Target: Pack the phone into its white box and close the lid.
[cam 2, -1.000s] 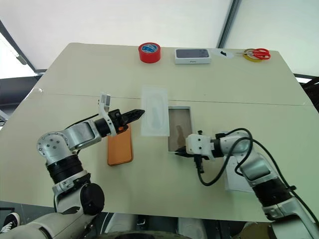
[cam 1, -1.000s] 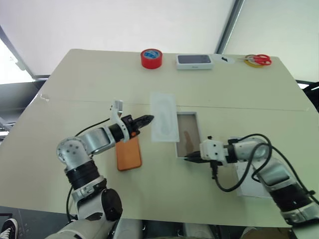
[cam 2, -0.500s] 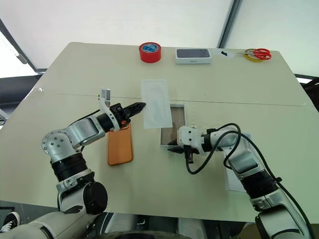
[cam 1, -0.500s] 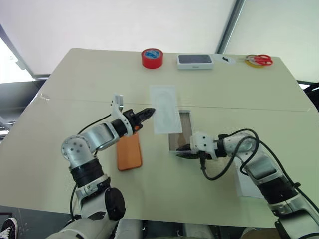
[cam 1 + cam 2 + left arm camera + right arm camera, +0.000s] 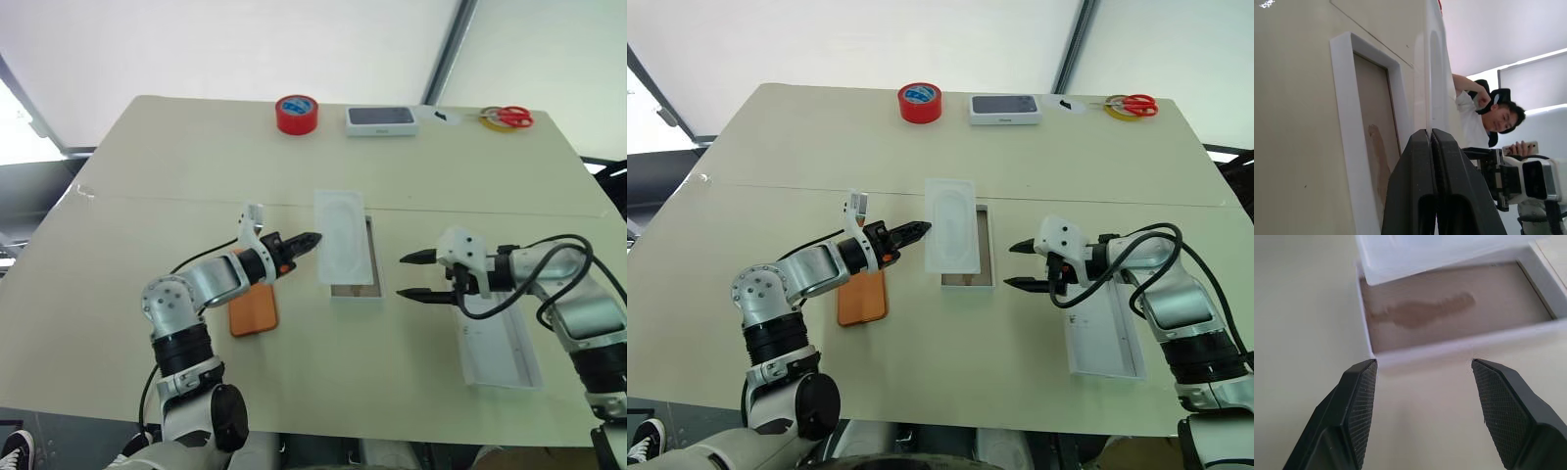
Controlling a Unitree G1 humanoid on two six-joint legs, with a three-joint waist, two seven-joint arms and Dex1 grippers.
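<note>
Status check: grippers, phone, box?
Left gripper shut on moulded tray, over white box. Right gripper open beside box. Phone on table, unpacked. Lid aside.

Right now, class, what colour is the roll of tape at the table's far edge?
Red, with a blue core: the roll of tape, clearest in the right eye view.
</note>
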